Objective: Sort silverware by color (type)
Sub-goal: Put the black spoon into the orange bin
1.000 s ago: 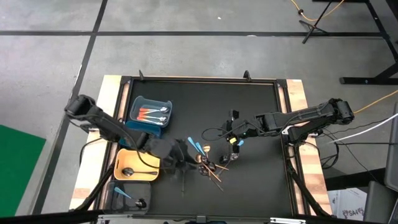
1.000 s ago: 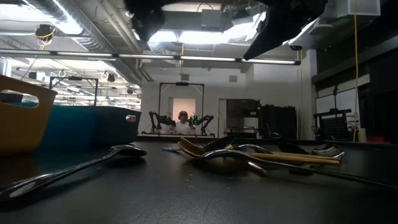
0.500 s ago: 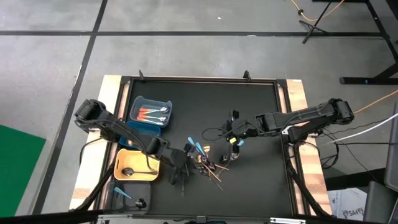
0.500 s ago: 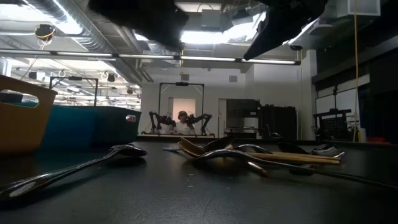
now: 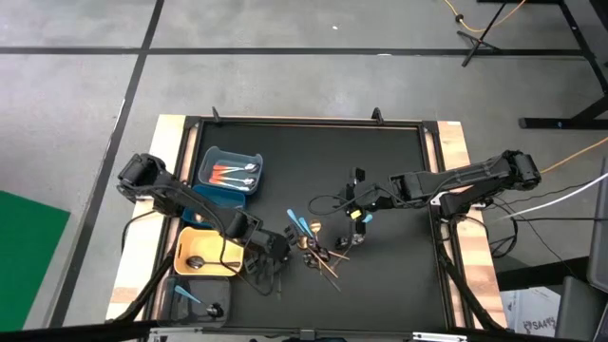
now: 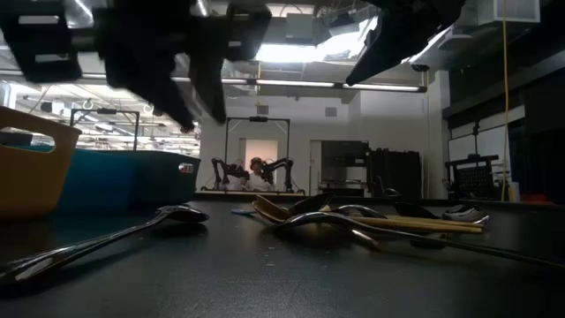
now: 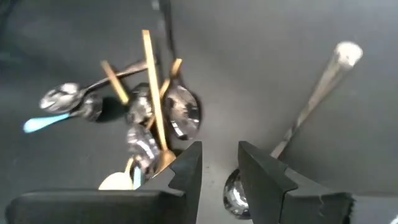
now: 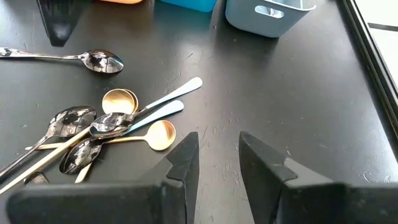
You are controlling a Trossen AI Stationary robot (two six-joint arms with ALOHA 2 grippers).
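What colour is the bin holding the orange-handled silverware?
Blue bin, clearest in the high view.

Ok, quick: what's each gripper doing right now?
Left gripper: open, empty, above the black table beside the pile of mixed spoons.
Right gripper: open, empty.

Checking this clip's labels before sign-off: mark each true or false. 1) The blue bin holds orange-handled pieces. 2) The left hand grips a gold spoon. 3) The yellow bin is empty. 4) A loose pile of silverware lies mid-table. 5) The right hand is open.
1) True: the blue bin holds orange-handled pieces.
2) False: the left hand is open, holding nothing.
3) False: the yellow bin holds a dark spoon.
4) True: the pile lies on the table.
5) True: the right hand is open.
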